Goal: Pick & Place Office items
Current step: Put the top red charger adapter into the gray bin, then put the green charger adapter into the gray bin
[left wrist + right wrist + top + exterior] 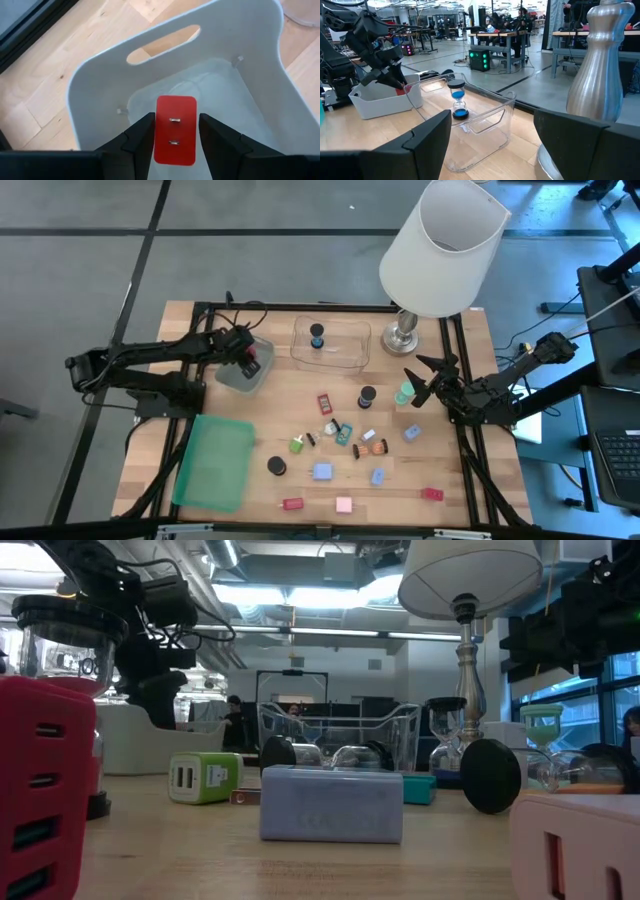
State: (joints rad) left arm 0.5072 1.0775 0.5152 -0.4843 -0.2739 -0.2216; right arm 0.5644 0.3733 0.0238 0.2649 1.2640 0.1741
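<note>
Left hand [172,137] over white bin [100,75], fingers flanking red charger block [175,130], contact unclear. Prongs facing wrist camera only; long axis along fingers. Right hand [428,378] open beside lamp [440,250].

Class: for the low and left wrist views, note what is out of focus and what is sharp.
Low view: the near red block and pink block loom blurred, while the lamp is sharper. Left wrist view: the red charger over the white bin is crisp.

pale wood table [450,480] with visible grain, matt white plastic bin [100,75], glossy red plug block [175,130] over the bin, shiny metal lamp base [600,65], clear plastic tray [485,125]
</note>
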